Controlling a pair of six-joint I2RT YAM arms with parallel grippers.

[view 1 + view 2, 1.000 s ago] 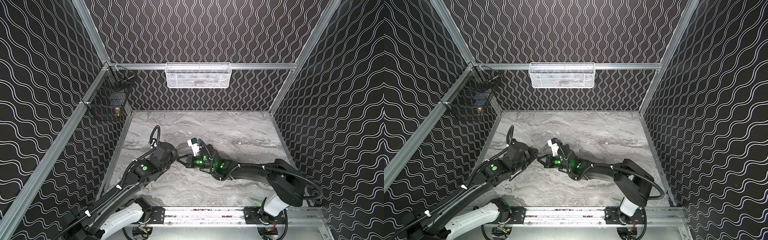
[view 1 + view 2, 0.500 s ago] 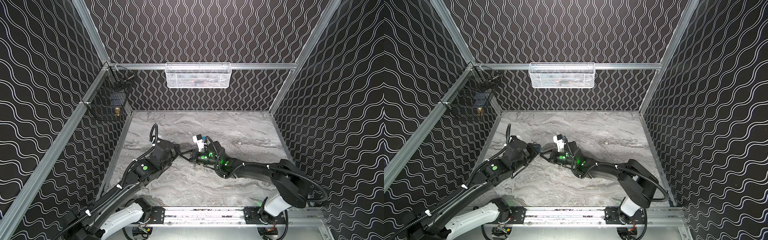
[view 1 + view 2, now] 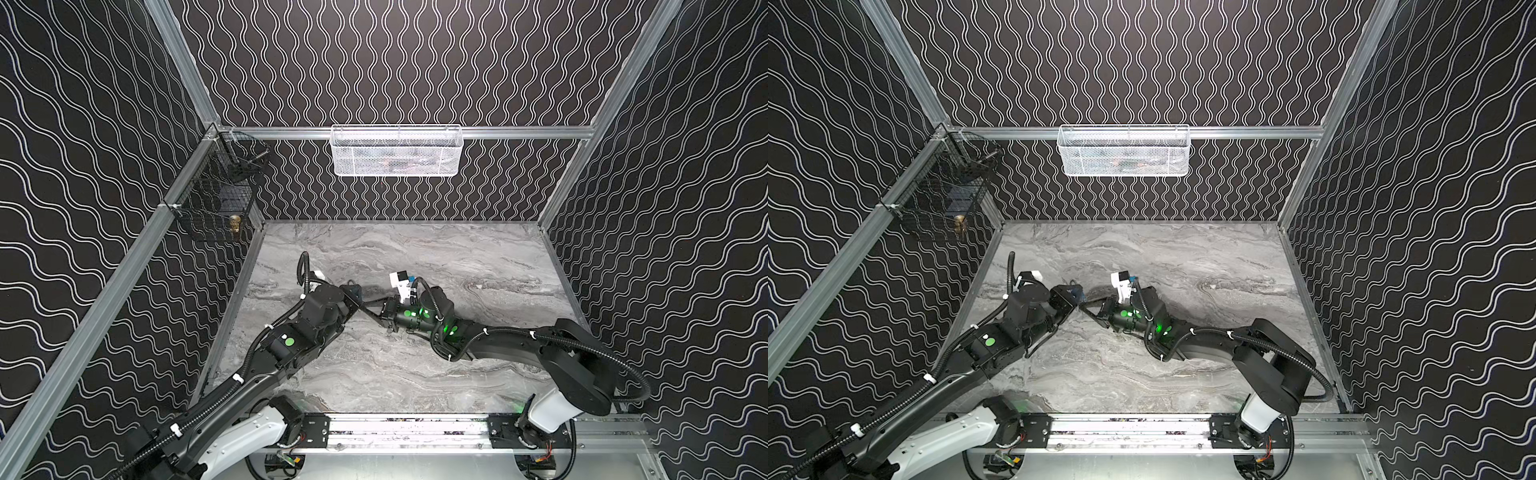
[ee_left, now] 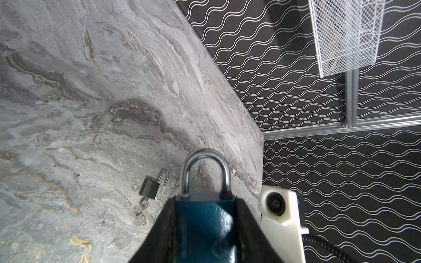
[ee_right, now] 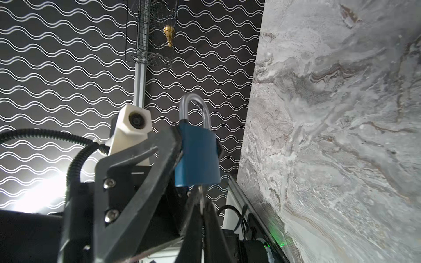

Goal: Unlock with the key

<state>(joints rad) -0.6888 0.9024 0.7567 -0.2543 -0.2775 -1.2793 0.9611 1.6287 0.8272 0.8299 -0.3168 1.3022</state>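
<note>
Above the grey marbled table (image 4: 91,113), near its middle, the two arms meet at a blue padlock (image 5: 197,157). The left gripper (image 4: 205,201) clamps the lock's body between its black fingers (image 4: 163,227), the jaws set apart to the width of the lock, and holds it clear of the surface. The right gripper (image 5: 200,202) is pinched fully together on a small silver key (image 5: 201,193), whose blade sits in the keyway at the lock's lower end.

Insertion appears done. The turn appears not to be, since both legs of the steel shackle (image 4: 206,159) sit in the body. By that reading, what is left is to twist the key and let the shackle spring.

The lock's body is a smooth, glossy painted block with squared edges, and its shackle is a polished round bar bent into a U. On the table beyond lies a second, black padlock (image 4: 149,187), matte and boxy, with its shackle swung open and keys (image 4: 142,206) trailing from its base. A white mesh basket (image 3: 397,151) and a black wire basket (image 3: 216,203) hang on the wave-patterned walls.
</note>
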